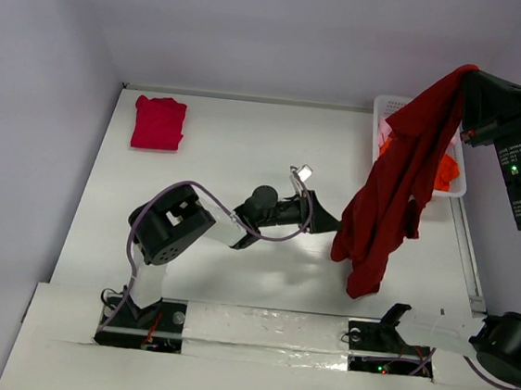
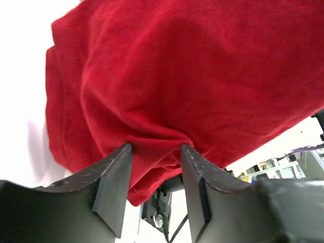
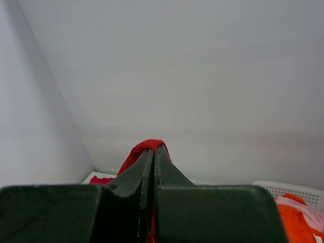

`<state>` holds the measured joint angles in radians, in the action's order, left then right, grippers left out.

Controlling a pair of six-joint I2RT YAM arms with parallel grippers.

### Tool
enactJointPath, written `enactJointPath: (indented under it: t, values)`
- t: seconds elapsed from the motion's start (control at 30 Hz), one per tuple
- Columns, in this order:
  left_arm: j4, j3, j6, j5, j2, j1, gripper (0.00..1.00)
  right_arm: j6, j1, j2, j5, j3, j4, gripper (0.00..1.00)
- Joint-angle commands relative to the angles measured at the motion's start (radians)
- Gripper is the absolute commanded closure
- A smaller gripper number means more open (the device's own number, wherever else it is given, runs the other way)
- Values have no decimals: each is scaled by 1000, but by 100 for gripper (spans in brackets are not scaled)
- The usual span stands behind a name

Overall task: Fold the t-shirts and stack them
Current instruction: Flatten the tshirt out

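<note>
The large dark red t-shirt [image 1: 394, 186] hangs in the air from my right gripper [image 1: 468, 79], which is raised high at the back right and shut on the shirt's top [image 3: 148, 145]. My left gripper [image 1: 334, 223] reaches to the hanging shirt's left edge. In the left wrist view the jaws [image 2: 154, 148] stand apart with a fold of the red cloth [image 2: 167, 76] bulging between their tips. A crimson-pink t-shirt [image 1: 159, 122] lies folded at the back left. The orange t-shirt [image 1: 446, 173] and the pale pink t-shirt [image 1: 382, 133] lie in the basket.
The white lattice basket [image 1: 393, 104] stands at the back right, partly hidden behind the hanging shirt; it also shows in the right wrist view [image 3: 288, 188]. Grey walls close the table at the left and back. A rail [image 1: 469, 254] runs along the right edge.
</note>
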<state>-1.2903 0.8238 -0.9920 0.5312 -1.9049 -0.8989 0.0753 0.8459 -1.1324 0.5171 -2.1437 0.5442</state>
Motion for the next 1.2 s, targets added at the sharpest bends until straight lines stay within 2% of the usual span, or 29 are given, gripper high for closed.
enactJointPath:
  t: [0.0, 0.13, 0.27, 0.53, 0.63, 0.67, 0.83, 1.17]
  values:
    - [-777, 40, -11, 23, -2, -8, 63, 4, 9, 5, -3, -5, -101, 100]
    - [-781, 47, -20, 23, -17, -8, 85, 7, 9, 8, 1, -10, -96, 100]
    - [-779, 57, -19, 24, -25, -8, 100, 6, 9, 13, 1, -13, -93, 100]
    - [-735, 26, 38, 35, 23, -6, 100, 9, 9, 14, 12, -7, -86, 100]
    - [-563, -3, 151, 17, 108, 6, 100, 11, 9, 23, 21, 5, -90, 100]
    - [-450, -11, 186, 1, 166, 6, 100, 12, 9, 29, 23, 10, -89, 100]
    - [-62, -40, 435, -155, 335, 15, 100, 15, 9, 42, 49, 34, -84, 100]
    - [405, -46, 628, -482, 602, 64, 100, -19, 9, 78, 87, 108, -43, 100]
